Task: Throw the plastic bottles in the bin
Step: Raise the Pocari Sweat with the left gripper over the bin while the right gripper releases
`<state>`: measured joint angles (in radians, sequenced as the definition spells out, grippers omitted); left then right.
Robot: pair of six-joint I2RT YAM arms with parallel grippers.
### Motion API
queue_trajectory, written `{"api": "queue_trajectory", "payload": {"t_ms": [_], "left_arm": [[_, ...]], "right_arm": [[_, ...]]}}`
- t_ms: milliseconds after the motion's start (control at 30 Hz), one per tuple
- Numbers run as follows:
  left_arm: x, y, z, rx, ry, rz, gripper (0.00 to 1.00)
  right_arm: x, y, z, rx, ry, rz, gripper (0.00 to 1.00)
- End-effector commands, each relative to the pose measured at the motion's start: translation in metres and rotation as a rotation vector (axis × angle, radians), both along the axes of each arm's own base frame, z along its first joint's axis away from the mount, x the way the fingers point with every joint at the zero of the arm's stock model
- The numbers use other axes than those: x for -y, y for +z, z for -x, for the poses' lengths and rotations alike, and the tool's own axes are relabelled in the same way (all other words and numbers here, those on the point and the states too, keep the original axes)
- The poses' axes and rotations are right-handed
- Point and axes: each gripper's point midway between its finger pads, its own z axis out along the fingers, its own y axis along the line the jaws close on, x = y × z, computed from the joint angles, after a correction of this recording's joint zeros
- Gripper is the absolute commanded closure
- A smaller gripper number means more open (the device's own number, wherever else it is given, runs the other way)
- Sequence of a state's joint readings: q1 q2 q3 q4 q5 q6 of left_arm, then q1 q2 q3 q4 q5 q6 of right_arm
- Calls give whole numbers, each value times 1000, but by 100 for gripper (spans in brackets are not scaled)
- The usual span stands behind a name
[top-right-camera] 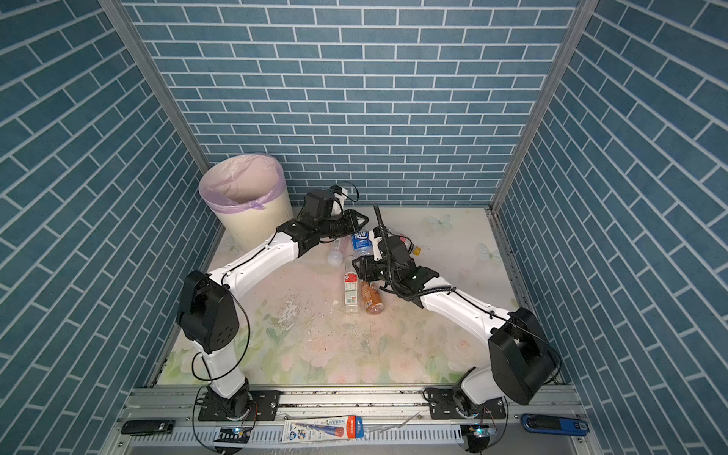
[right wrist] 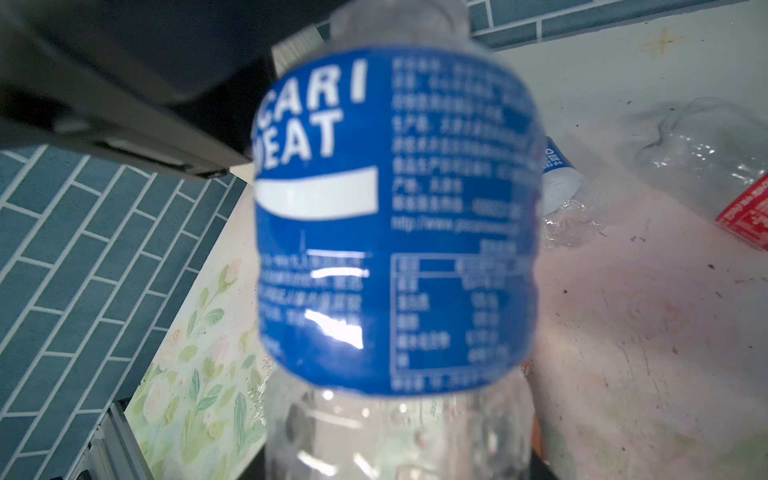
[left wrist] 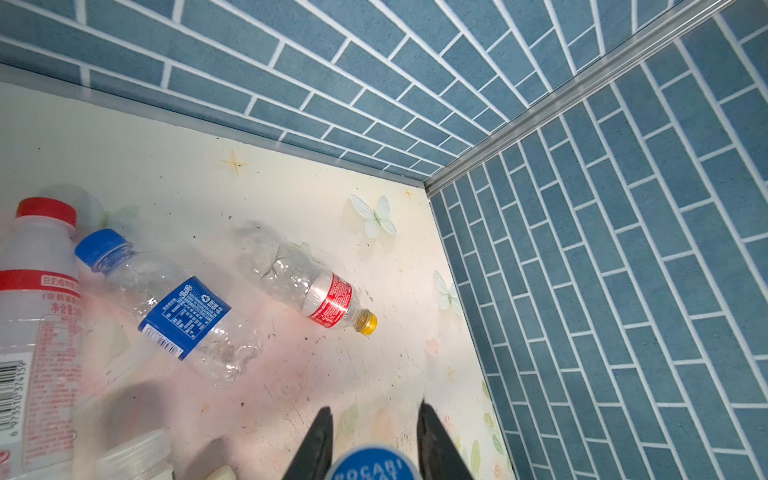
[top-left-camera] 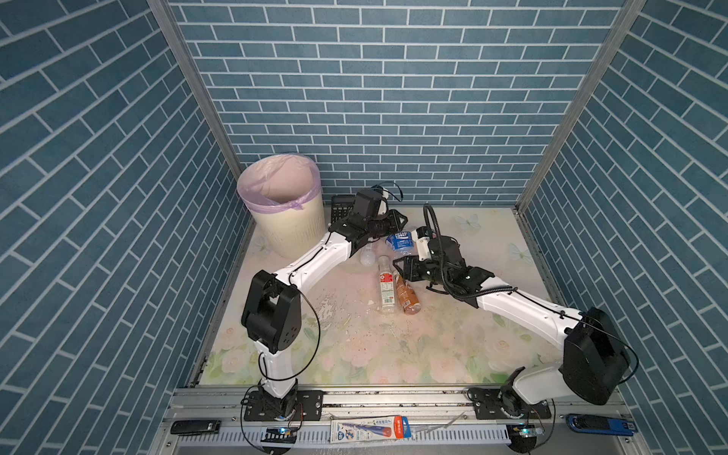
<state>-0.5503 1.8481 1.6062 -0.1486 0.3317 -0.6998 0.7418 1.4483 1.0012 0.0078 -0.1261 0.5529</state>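
Between arms: Pocari bottle (top-left-camera: 399, 240), base gripped by right hand (top-left-camera: 400, 263), top end pinched by left hand (left wrist: 374, 409).

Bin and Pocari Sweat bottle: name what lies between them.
In both top views the left hand and its wrist span it, the hand shut on the Pocari Sweat bottle. In a top view a black calculator lies behind the wrist, beside the bin.
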Motion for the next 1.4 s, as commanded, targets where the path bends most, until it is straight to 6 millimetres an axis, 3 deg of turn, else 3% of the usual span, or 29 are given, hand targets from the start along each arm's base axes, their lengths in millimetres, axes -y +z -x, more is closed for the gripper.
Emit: {"api": "queue_trajectory", "payload": {"t_ms": [0, 300, 433, 700, 900, 1367], "left_arm": [[-4, 1, -4, 70, -16, -100, 75], [-24, 31, -13, 188, 8, -258, 76], [-36, 52, -20, 264, 29, -346, 76], [-64, 128, -32, 559, 85, -568, 76], [-75, 182, -33, 816, 101, -721, 77], [-83, 271, -20, 1298, 124, -1025, 80]], "right_arm": [[-9, 32, -3, 78, 32, -48, 38], [-4, 51, 3, 124, 36, -70, 9], [2, 62, 4, 166, 29, -74, 1], [6, 113, 5, 352, 27, -175, 1], [-7, 151, 0, 470, 60, -265, 1], [-49, 182, -26, 548, 126, -386, 1]]}}
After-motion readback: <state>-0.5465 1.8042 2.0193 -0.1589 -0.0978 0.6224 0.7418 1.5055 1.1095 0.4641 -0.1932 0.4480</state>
